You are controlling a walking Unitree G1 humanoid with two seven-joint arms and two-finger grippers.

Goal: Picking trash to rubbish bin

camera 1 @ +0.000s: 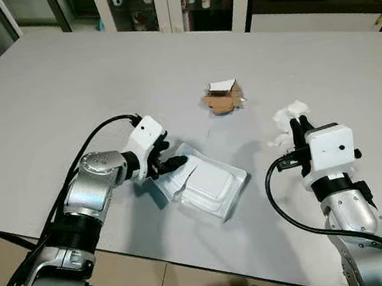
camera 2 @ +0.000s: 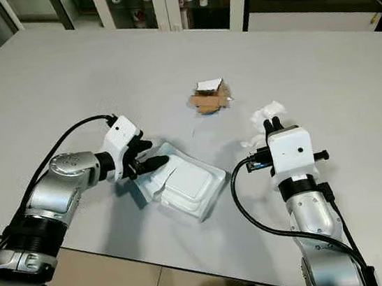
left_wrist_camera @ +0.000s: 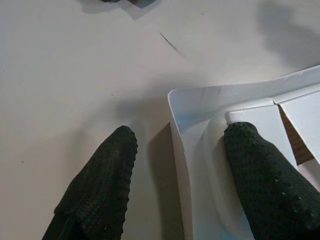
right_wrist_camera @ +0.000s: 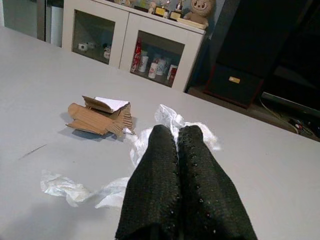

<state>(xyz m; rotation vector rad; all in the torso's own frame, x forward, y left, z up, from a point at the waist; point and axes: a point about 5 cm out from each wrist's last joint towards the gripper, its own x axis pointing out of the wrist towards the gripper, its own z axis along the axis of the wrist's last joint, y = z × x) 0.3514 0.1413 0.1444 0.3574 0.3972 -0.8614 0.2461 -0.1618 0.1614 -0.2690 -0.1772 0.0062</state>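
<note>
Trash is spread over the grey counter [camera 1: 63,82]. A white tray [camera 1: 207,183] lies near the counter's front edge, and the left gripper [camera 1: 169,161] is set at the tray's edge with fingers [left_wrist_camera: 260,175] spread, one on the tray, one on the counter. Beyond the tray lies a torn carton [camera 1: 222,98]. Beside the carton, crumpled tissue [camera 1: 289,116] is met by the right gripper [camera 1: 300,127], fingers [right_wrist_camera: 195,175] pressed together.

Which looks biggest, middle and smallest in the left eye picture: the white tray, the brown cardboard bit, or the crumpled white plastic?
1. White tray, clearly the biggest.
2. and 3. Crumpled white plastic and brown cardboard bit look about alike; the right gripper hides part of the plastic, so no ranking.
</note>
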